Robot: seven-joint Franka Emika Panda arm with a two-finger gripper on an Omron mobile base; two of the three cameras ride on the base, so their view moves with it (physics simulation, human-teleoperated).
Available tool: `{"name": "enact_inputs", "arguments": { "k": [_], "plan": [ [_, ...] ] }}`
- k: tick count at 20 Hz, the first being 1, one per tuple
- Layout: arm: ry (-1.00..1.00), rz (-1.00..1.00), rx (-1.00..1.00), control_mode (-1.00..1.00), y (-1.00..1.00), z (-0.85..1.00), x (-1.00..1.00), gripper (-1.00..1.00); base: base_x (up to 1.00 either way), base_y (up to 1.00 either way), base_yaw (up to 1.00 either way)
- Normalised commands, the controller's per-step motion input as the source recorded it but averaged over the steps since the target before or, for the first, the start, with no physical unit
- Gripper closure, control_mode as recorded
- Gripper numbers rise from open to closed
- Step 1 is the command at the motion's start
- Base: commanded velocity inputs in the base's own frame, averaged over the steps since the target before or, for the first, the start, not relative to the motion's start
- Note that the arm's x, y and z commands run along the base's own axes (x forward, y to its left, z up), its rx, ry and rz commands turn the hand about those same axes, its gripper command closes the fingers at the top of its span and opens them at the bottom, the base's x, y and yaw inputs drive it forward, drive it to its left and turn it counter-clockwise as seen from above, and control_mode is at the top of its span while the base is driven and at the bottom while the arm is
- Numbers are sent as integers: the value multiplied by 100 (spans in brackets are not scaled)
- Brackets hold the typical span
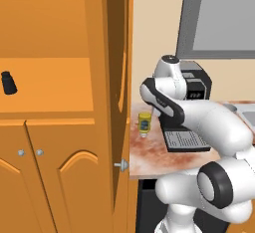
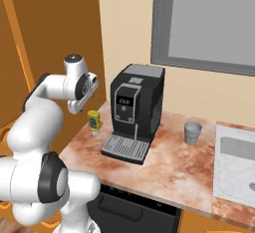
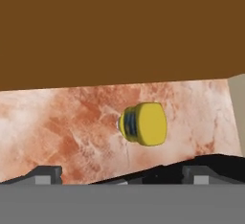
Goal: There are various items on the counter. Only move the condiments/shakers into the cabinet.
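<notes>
A yellow mustard bottle (image 1: 145, 123) with a blue label, its writing unreadable, stands on the reddish stone counter (image 1: 164, 158) beside the coffee machine (image 2: 135, 108). Above it, the gripper (image 3: 122, 173) is open and empty.

Flat, even rendered light fills all views, bright with no glare and no clear source. The counter (image 2: 169, 162) carries hardly any cast shadow, while the cabinet's outer side at upper left of the right base view is darker. Edges are crisp, without blur or lens distortion.
</notes>
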Motion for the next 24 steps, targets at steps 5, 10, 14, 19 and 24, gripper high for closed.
{"name": "enact_inputs", "arguments": {
  "k": [5, 10, 14, 19, 24],
  "plan": [
    [0, 0, -4, -100, 0, -18, 4, -100, 0, 0, 0],
    [0, 0, -2, -100, 0, -14, 2, -100, 0, 0, 0],
    [0, 0, 0, -100, 0, -11, 3, -100, 0, 0, 0],
    [0, 0, 0, -100, 0, -10, 0, -100, 0, 0, 0],
    [2, 0, -1, -100, 4, -12, 15, -100, 0, 0, 0]
  ]
}}
